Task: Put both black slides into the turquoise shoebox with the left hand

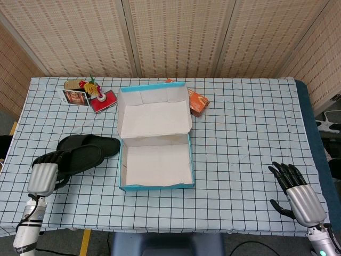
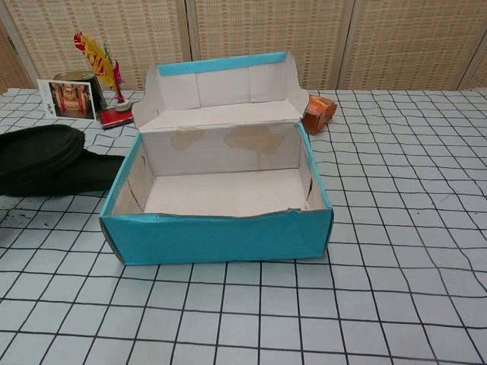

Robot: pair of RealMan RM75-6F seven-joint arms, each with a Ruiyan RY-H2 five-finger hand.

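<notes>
My left hand [image 1: 43, 175] grips the strap end of one black slide [image 1: 80, 155] and holds it off the checked cloth, left of the turquoise shoebox [image 1: 157, 186]. In the chest view that raised slide [image 2: 36, 153] hangs above and partly covers the second black slide [image 2: 95, 173]. The second slide [image 1: 108, 144] lies flat on the cloth, its toe close to the box's left wall. The shoebox [image 2: 217, 237] stands open and empty, lid tipped back. My right hand [image 1: 294, 193] rests open at the near right, fingers spread, far from the box.
At the back left stand a photo card [image 1: 74, 97], a red item [image 1: 103, 101], a tin and a small flag [image 2: 97, 55]. An orange carton [image 1: 198, 102] sits behind the box's right corner. The table's front edge runs just below both hands.
</notes>
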